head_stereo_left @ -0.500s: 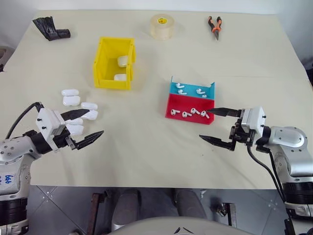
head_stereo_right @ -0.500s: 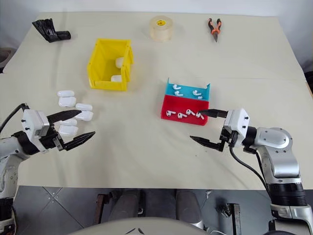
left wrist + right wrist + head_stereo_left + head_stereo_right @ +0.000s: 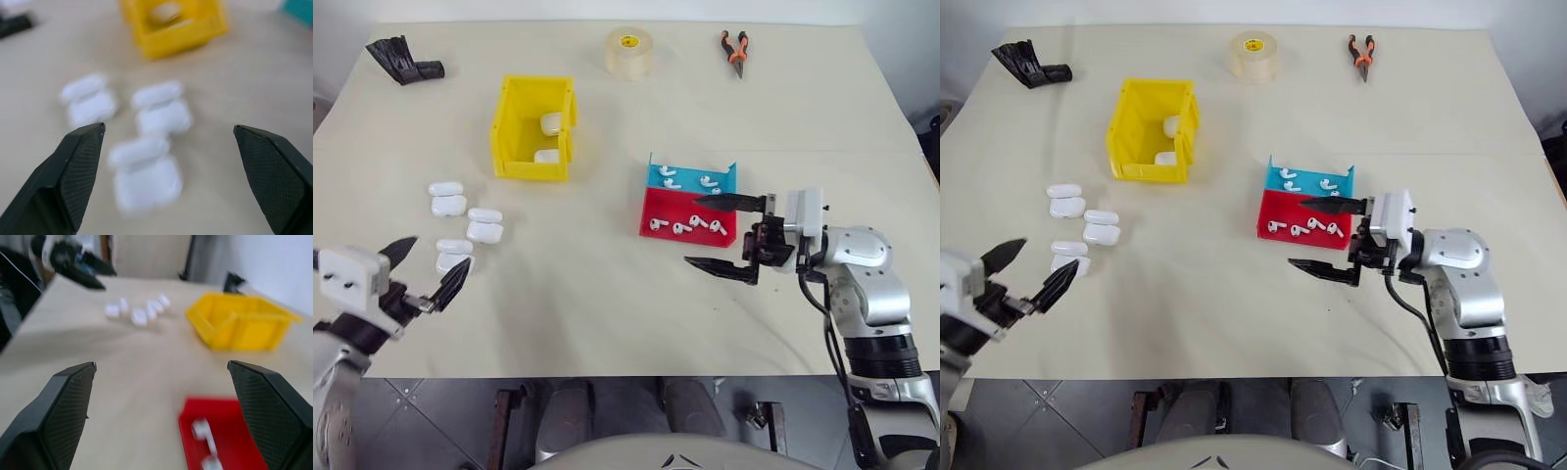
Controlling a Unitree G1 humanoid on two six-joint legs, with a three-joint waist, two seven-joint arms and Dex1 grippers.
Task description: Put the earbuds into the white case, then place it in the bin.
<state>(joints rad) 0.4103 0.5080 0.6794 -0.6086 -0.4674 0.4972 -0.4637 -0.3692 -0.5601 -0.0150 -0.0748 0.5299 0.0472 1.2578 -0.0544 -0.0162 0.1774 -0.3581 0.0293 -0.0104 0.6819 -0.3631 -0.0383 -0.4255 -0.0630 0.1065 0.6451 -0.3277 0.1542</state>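
Note:
Several tiny white earbuds point(image 3: 690, 225) lie in a shallow red and blue tray point(image 3: 651, 208) right of centre. Three white cases point(image 3: 484, 232) lie in a cluster on the left, each looking open with its lid beside its body; they show close up as white cases point(image 3: 146, 176) in the left wrist view. The yellow bin point(image 3: 533, 127) stands beyond them with two white cases point(image 3: 551, 122) inside. My left gripper point(image 3: 440, 250) is open at the near side of the cluster, holding nothing. My right gripper point(image 3: 691, 230) is open and empty, pointing left, its upper finger over the tray's red part.
A roll of clear tape point(image 3: 628, 51), orange-handled pliers point(image 3: 734, 46) and a black object point(image 3: 401, 61) lie along the table's far edge. Bare table spreads between the cases and the tray.
My left gripper has drawn back toward the near left edge, off the cases. My right gripper has moved left, its upper finger now over the red tray. Both stay open.

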